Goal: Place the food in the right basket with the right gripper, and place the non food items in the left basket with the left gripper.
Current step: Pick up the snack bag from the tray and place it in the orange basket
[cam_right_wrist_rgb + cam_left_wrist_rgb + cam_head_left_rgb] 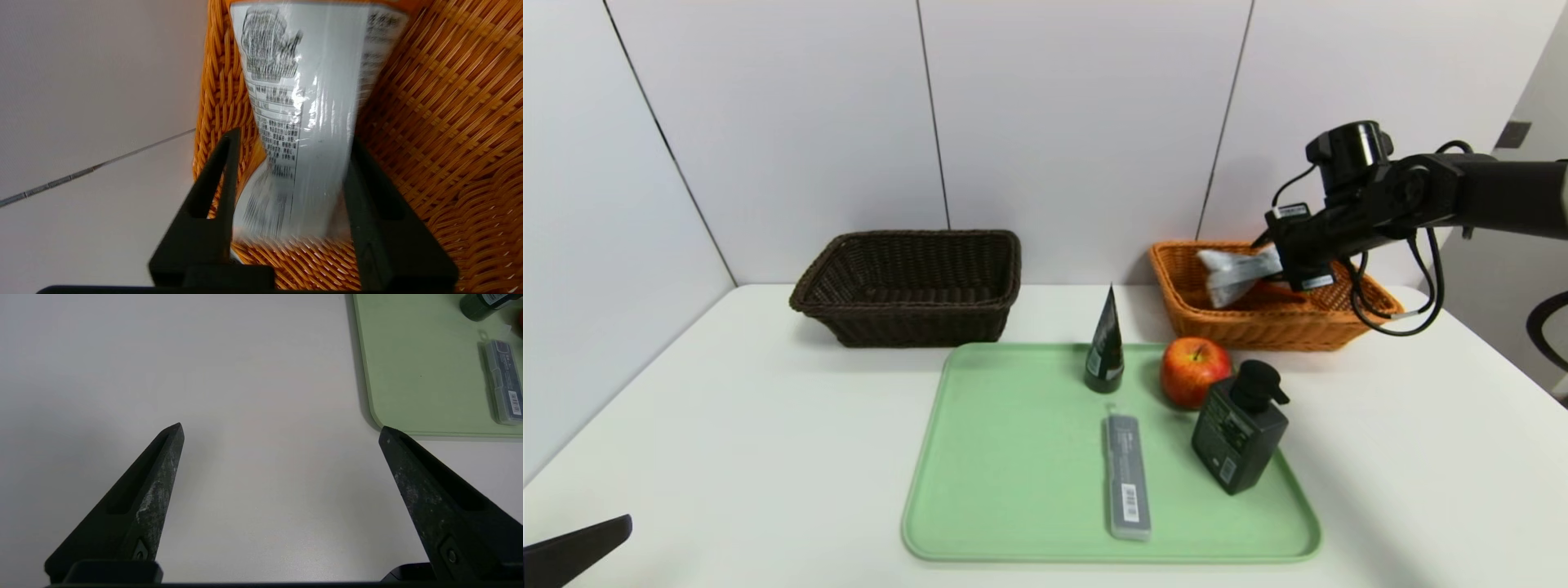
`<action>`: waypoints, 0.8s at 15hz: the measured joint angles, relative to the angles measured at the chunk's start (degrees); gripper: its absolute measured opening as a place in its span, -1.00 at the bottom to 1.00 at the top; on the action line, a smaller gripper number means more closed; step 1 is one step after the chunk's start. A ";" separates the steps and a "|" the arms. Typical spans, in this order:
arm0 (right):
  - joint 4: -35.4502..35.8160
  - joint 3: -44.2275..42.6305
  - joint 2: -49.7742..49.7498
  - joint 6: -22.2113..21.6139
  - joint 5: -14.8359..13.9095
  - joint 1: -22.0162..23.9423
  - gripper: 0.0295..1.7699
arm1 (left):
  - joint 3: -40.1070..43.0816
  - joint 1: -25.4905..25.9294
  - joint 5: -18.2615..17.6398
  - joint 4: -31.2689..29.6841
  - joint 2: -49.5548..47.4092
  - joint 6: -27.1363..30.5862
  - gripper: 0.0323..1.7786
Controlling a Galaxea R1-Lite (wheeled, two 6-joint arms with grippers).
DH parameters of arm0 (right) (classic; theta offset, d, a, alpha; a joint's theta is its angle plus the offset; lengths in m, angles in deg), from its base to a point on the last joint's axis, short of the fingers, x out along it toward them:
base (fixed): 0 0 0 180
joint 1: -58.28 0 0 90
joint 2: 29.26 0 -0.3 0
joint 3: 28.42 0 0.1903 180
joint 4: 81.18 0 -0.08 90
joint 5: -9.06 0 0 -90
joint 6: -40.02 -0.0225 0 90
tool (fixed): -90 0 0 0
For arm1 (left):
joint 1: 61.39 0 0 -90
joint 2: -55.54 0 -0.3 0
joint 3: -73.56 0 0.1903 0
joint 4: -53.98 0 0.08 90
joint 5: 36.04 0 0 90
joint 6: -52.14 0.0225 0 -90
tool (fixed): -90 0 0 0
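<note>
Right claw (295, 135) over the right basket (1258, 333), its two dark fingers spread apart, one on either side of the snack packet (318, 81). The packet lies within the woven orange-tan rim: a glossy, silvery-white sleeve with an orange edge, a grey line drawing and dense columns of dark print, its surface creased and bright with highlights, one end flared. A gap shows between the packet and one finger; whether the other touches it cannot be told.

In front of this basket, on the pale green tray (1013, 465), the round apple (1194, 373), red mottled with yellow, sits just beside the square black pump bottle (1235, 437). The black conical tube (1104, 351) stands tip upward, and the slim grey case (1127, 482), labelled with a barcode, lies flat nearer the viewer. Farther left on the white worktop (768, 449) is the dark brown left basket (923, 327). The left claw (281, 426) is parked above the worktop, near the tray's left side, spread wide and holding nothing
</note>
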 joint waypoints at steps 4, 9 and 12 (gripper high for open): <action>-0.28 0.00 0.33 0.07 -0.11 -0.11 0.36 | 0.52 0.00 0.00 0.20 -0.24 0.00 0.90; -0.28 0.00 -3.58 1.18 1.16 -0.17 0.63 | 0.82 0.00 -0.05 0.26 -1.01 0.00 0.90; -3.55 0.09 -8.55 7.17 3.17 -1.27 0.73 | 0.88 0.00 -0.02 0.28 -1.65 0.00 0.90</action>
